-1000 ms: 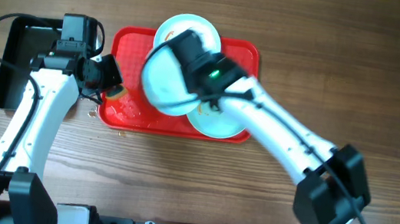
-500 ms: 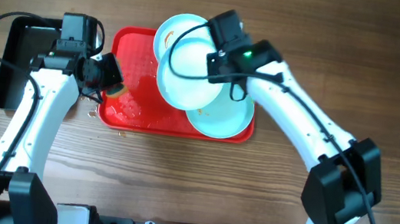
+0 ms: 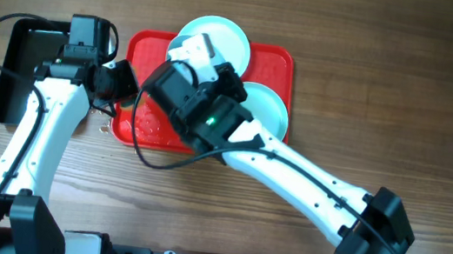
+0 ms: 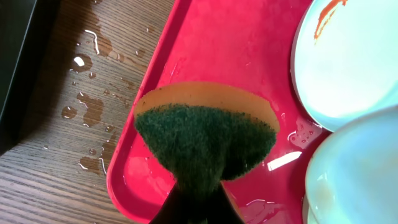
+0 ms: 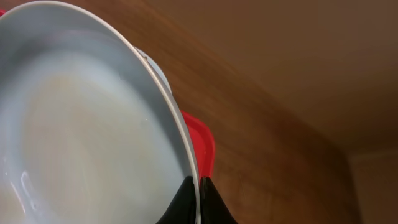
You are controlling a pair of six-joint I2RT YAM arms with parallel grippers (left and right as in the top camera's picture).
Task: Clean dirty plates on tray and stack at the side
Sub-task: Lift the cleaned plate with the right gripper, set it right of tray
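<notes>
The left arm [image 3: 41, 133] rises from the near left and bends at the elbow, its wrist turned to the right. The left tool [image 4: 196, 202] is clamped tight on a green-faced sponge [image 4: 205, 137]. The right arm [image 3: 307, 181] stretches diagonally from the near right, far across to the left. The right tool [image 5: 198, 198] is pinched on the rim of a tilted plate [image 5: 81, 143].

Wooden table [image 3: 392, 70] | red tray [image 3: 145, 46] — black pan [image 3: 14, 73] | puddles [image 4: 87, 112], seemingly water
</notes>
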